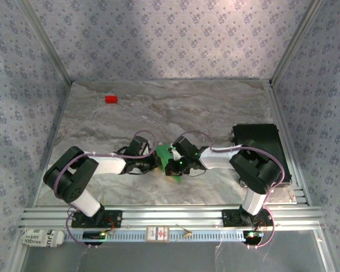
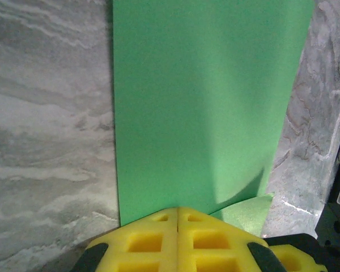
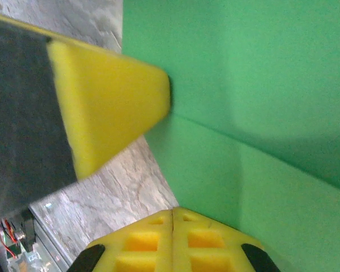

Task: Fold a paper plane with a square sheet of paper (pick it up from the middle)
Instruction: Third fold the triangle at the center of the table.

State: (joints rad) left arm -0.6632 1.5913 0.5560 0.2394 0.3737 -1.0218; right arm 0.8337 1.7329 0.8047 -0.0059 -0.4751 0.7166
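We see the thin bright green paper sheet [image 1: 164, 151] on the grey marbled surface [image 1: 215, 107], near its front-centre, betw. the two arms. Both arms reach inward and meet at the sheet, one on each side.

Left hand [image 2: 177, 211]: yellow tips pressed together, closed, right at the sheet's near edge. We can't tell if the paper is pinched betw. them.

Right hand [image 3: 173, 213]: also closed, tips together and touching the sheet's edge; again can't tell re: a pinch. In the right wrist view a yellow finger [image 3: 107, 107] of the left hand touches the sheet's side edge, and a crease runs across the paper.

A small red block [image 1: 111, 99] sits far back-left, well apart. A black box [image 1: 259, 144] sits at the right.
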